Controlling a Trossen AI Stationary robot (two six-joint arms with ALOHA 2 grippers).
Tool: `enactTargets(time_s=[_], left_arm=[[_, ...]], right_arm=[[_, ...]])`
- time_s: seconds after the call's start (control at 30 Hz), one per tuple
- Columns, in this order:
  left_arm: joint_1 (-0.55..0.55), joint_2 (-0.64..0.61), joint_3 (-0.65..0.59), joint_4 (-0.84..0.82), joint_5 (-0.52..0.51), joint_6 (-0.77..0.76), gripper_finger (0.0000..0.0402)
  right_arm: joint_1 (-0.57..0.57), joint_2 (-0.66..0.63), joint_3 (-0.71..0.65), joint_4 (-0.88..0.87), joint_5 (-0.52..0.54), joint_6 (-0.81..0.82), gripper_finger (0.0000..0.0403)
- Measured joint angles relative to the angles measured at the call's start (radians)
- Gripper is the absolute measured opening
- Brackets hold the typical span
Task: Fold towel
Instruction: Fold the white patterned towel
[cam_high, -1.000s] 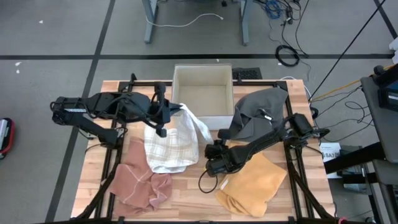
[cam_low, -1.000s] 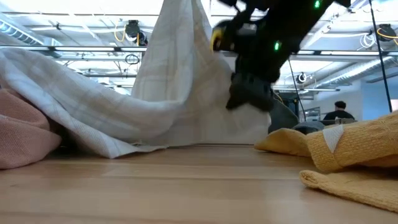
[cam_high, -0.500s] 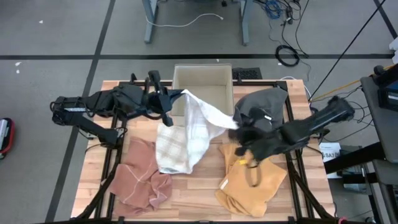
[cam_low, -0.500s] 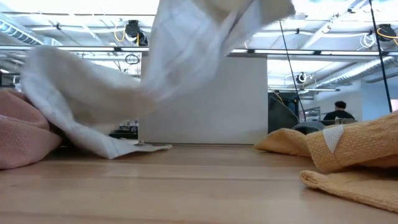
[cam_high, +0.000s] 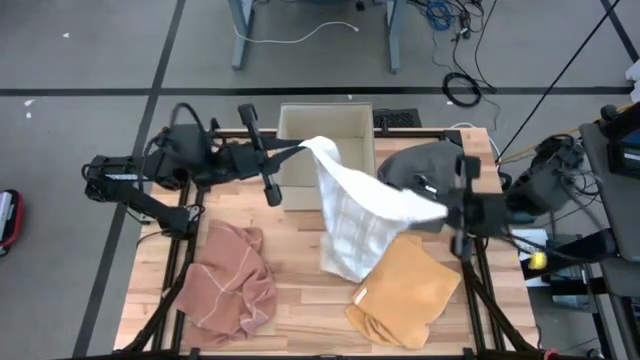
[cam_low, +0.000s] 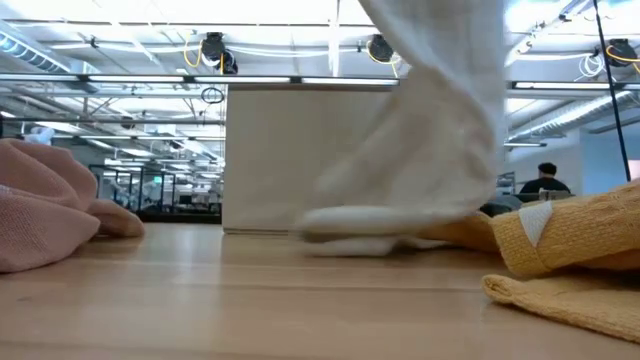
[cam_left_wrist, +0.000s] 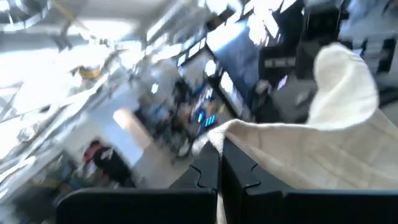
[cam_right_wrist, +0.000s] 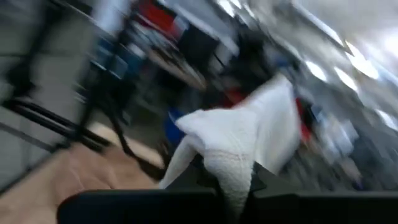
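Lifted since before, white towel (cam_high: 360, 200) hangs stretched — lower edge draped.

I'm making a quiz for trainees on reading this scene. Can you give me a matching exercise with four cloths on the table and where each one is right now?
Things:
1. white towel
2. pink cloth
3. yellow cloth
4. grey cloth

Places:
A. bunched at the table's front left
B. lying at the back right, beside the box
C. stretched in the air between the left hand and the right hand, both shut on it
D. lying at the front right

Pairs: 1-C, 2-A, 3-D, 4-B
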Motion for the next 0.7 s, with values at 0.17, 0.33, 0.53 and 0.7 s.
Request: enactTargets(time_s=[0.17,0.33,0.53,0.7], left_arm=[[0.007,-0.001,0.0,0.072,0.054,0.001,0.0],[0.038,0.0,0.0,0.058,0.028,0.004,0.0],[0.092,0.011,0.0,-0.073,-0.061,0.004,0.0],[0.102,0.013,0.0,-0.207,-0.093,0.004,0.0]], right_arm=[[0.046,0.006,0.0,0.039,-0.17,-0.138,0.0],[0.051,0.041,0.0,0.039,-0.299,-0.156,0.0],[0.025,0.111,0.0,0.052,-0.413,-0.15,0.0],[-0.019,0.187,0.0,0.042,-0.513,-0.087,0.0]])
